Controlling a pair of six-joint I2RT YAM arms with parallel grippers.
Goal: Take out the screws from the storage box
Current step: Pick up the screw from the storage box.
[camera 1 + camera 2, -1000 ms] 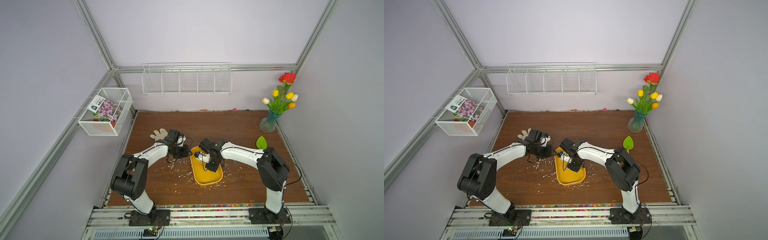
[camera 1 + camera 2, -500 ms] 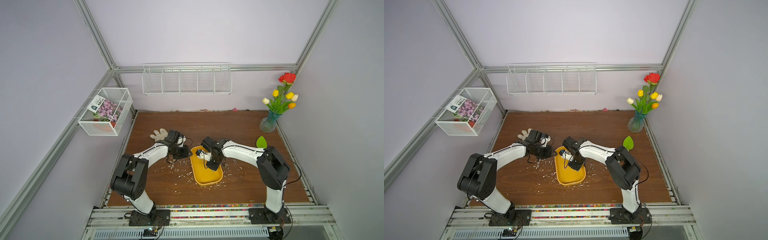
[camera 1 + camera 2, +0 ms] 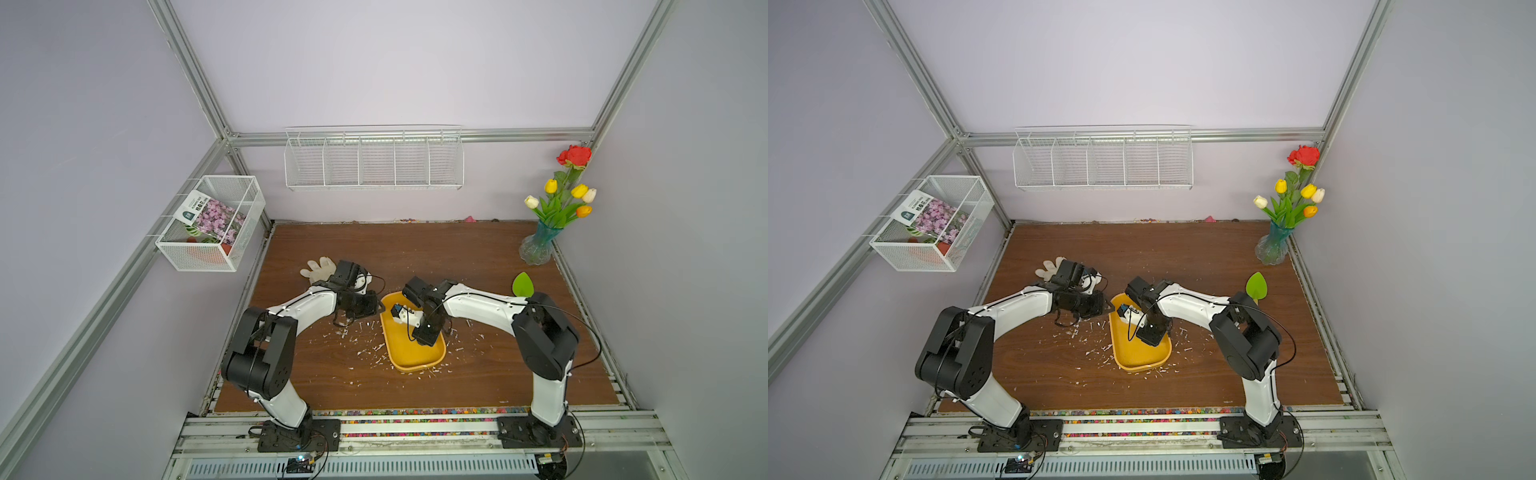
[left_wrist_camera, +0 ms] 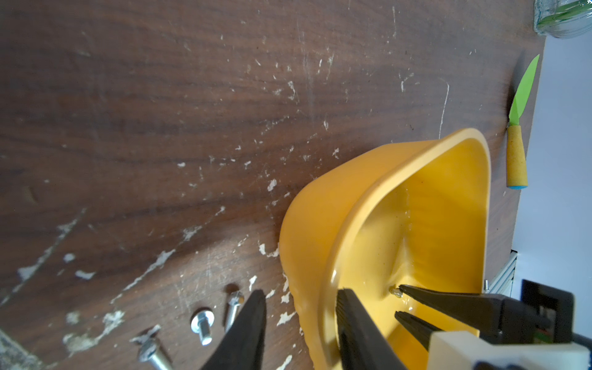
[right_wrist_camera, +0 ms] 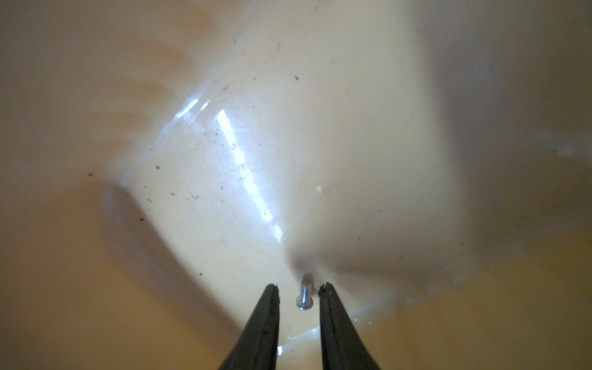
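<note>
The right jaws stand open, fingertips (image 5: 269,307) down at the floor of the storage box (image 3: 415,357). A single screw (image 5: 304,293) lies between them with a sliver of bare floor on each side, so nothing is gripped yet. The left jaws straddle the box's wall at its far corner, one finger (image 4: 250,326) outside over the surface (image 3: 457,257) and its mate inside against the rim. Whether they truly pinch the wall I cannot tell, since the contact falls off the edge of the left wrist view. Just outside that wall three screws (image 4: 201,323) already lie on the wood among white flakes (image 4: 272,185). No other screw shows on the box's floor in the top views. Over the last second very little has changed: the right arm has only settled a touch, its jaws no wider or narrower, and the left arm and the box have stayed put. That suggests the approach is finished. The task now wants the closing pinch and a lift over the rim, and the thin round screw could well roll aside.
</note>
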